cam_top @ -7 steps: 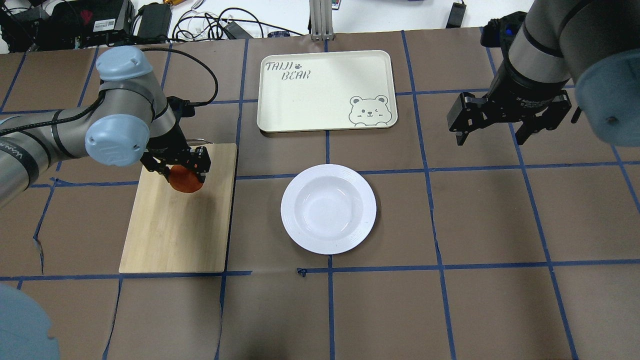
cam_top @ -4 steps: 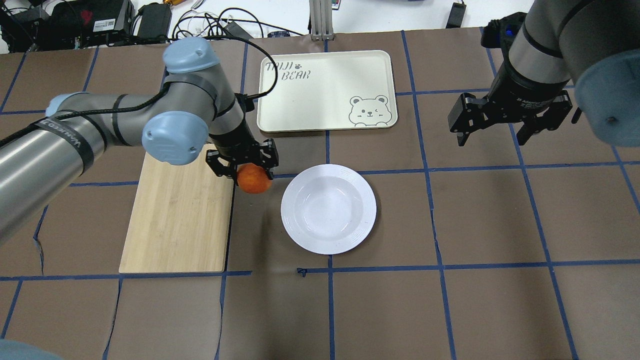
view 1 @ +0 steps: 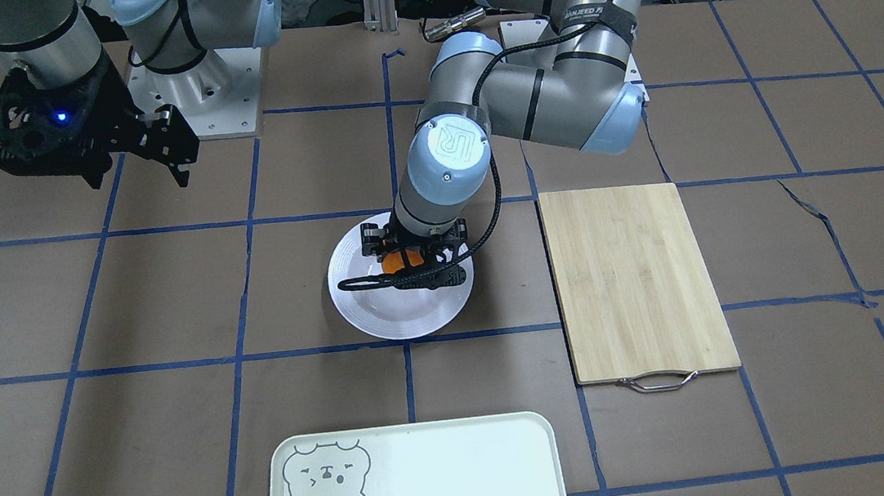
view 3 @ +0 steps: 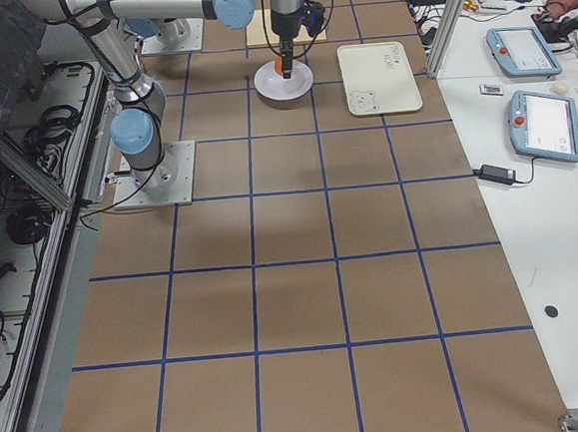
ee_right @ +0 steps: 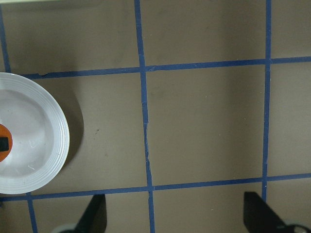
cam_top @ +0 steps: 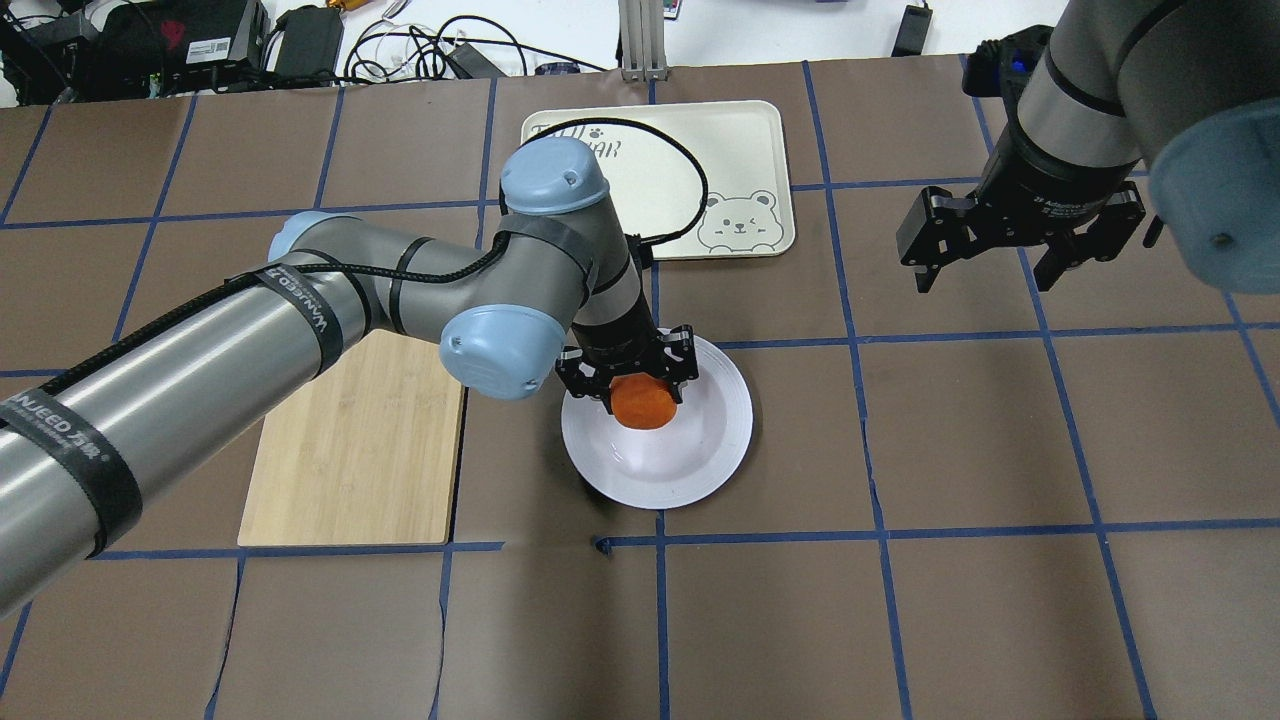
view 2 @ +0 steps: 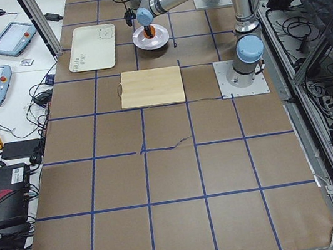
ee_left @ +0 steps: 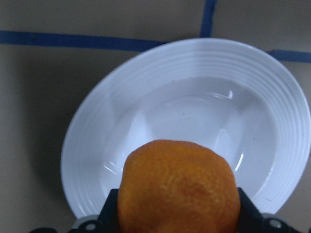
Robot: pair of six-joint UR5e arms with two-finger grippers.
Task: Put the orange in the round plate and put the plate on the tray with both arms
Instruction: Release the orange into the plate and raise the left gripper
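My left gripper [cam_top: 630, 385] is shut on the orange [cam_top: 645, 402] and holds it over the sunken centre of the round white plate [cam_top: 715, 455]. The left wrist view shows the orange [ee_left: 179, 187] between the fingers, with the plate [ee_left: 97, 131] below it. Facing the robot, the orange [view 1: 402, 262] is mostly hidden by the wrist above the plate [view 1: 408, 317]. The cream tray [cam_top: 745, 160] with its bear face lies beyond the plate, partly covered by the left arm. My right gripper [cam_top: 1015, 270] hangs open and empty far right; its camera catches the plate [ee_right: 48, 145] at the left edge.
A bamboo cutting board [cam_top: 360, 450] with a metal handle [view 1: 657, 381] lies left of the plate, half under my left arm. Cables and electronics [cam_top: 150, 45] crowd the far edge. Blue tape lines grid the brown table cover.
My left arm has carried the orange rightward, from over the cutting board, past its edge, to above the plate's centre. The right gripper has stayed still and open.
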